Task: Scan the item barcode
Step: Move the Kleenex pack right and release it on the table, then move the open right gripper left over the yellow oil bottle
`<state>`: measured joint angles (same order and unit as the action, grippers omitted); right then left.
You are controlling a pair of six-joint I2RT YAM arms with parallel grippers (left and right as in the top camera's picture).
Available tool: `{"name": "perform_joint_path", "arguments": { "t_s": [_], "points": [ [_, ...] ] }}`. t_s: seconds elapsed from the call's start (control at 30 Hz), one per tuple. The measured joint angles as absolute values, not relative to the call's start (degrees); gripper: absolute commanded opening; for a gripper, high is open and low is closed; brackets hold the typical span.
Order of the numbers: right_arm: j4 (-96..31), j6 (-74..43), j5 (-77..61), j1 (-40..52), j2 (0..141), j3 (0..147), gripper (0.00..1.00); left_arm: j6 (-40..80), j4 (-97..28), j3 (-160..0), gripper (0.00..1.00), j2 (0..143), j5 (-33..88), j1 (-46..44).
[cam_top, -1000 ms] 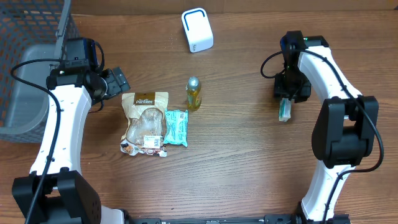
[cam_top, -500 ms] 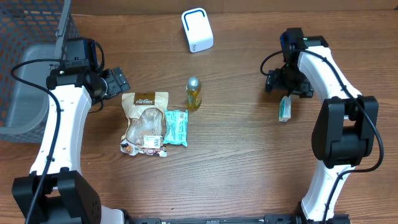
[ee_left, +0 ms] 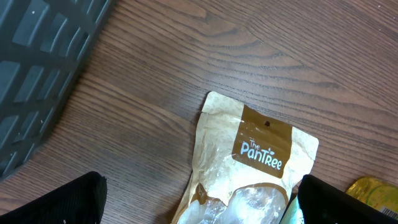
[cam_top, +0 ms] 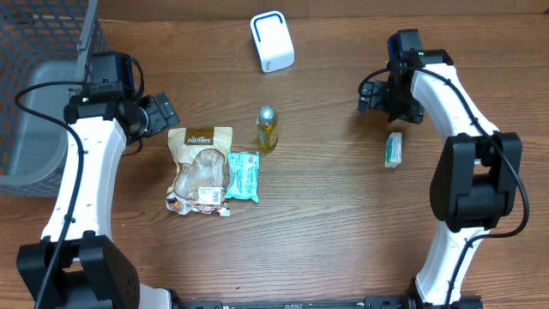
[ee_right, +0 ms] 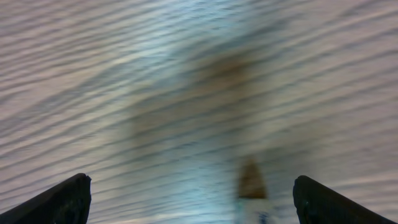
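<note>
The white barcode scanner (cam_top: pixel 272 41) with a blue rim stands at the back of the table. A small teal packet (cam_top: pixel 393 148) stands on its edge on the wood at the right, with nothing touching it. My right gripper (cam_top: pixel 371 94) hovers behind and to the left of it, open and empty. The right wrist view is blurred, with its dark fingertips (ee_right: pixel 68 200) wide apart over bare wood. My left gripper (cam_top: pixel 163 112) is open above the top of the brown PanTree pouch (cam_top: pixel 199 159), and that pouch (ee_left: pixel 261 155) shows between its fingers (ee_left: pixel 336 199).
A teal snack pack (cam_top: pixel 243 175) lies against the pouch's right side, and a small yellow bottle (cam_top: pixel 267 128) stands behind it. A grey wire basket (cam_top: pixel 34 103) fills the left edge, close to my left arm.
My right gripper opened and let go of the small teal packet, then drew back and to the left. The packet stays on the table. My left arm has not moved.
</note>
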<state>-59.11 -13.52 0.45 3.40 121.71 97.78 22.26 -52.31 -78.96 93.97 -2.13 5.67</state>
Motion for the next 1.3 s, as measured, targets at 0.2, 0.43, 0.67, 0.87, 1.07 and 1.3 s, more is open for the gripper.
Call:
{"name": "perform_joint_path", "arguments": {
  "t_s": [0.2,0.43,0.67,0.87,1.07,1.3],
  "points": [
    [-58.3,-13.5,-8.3,3.6,121.8,97.8,1.0,22.3,-52.3,-79.0,1.0,94.0,-2.1,5.7],
    [-66.3,-13.5,-11.0,5.1,122.8,97.7,1.0,22.3,-52.3,-79.0,1.0,94.0,-2.1,5.7],
    [-75.1,-13.5,-6.9,5.7,123.1,97.7,1.0,22.3,-52.3,-79.0,0.99,94.0,-2.1,5.7],
    [-76.9,-14.5,-2.6,5.7,123.1,97.7,1.0,22.3,-52.3,-79.0,1.0,94.0,-2.1,5.7],
    [-76.6,-16.8,-2.2,5.8,123.1,97.7,1.0,22.3,-52.3,-79.0,1.0,94.0,-2.1,5.7],
    [-74.7,-17.3,-4.9,7.1,123.1,97.7,1.0,22.3,-52.3,-79.0,0.99,94.0,-2.1,5.7]
  ]
}}
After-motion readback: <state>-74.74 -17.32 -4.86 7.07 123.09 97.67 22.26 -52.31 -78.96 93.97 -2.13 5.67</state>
